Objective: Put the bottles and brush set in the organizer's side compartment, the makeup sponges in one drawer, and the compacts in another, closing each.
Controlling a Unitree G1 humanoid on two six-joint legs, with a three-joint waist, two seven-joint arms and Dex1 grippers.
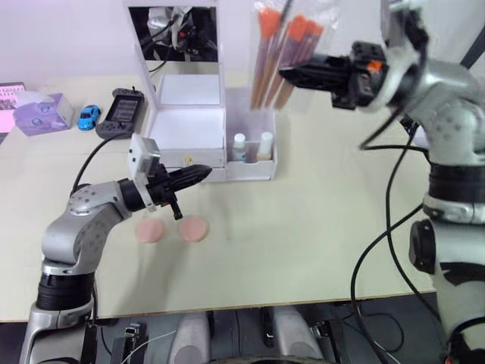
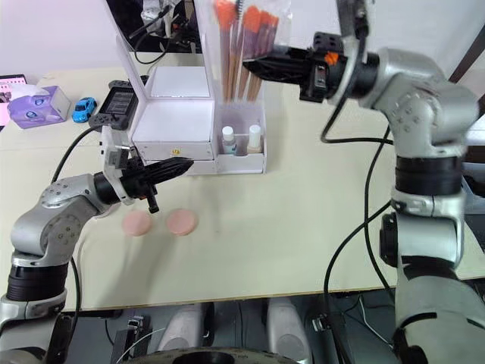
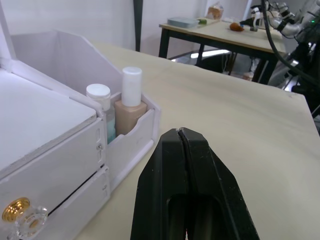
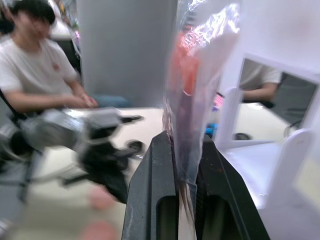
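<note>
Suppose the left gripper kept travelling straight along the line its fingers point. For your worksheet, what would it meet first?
Probably nothing on this table: the left gripper, fingers shut, points level past the organizer's front, over open table. Depth is unclear; it might slip past the front.

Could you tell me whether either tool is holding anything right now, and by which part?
The right tool grips the brush set by the pouch's side edge, above the side compartment. The left tool is shut and holds nothing.

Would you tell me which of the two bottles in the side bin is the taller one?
The beige bottle; its cap rises above the clear bluish bottle beside it.
</note>
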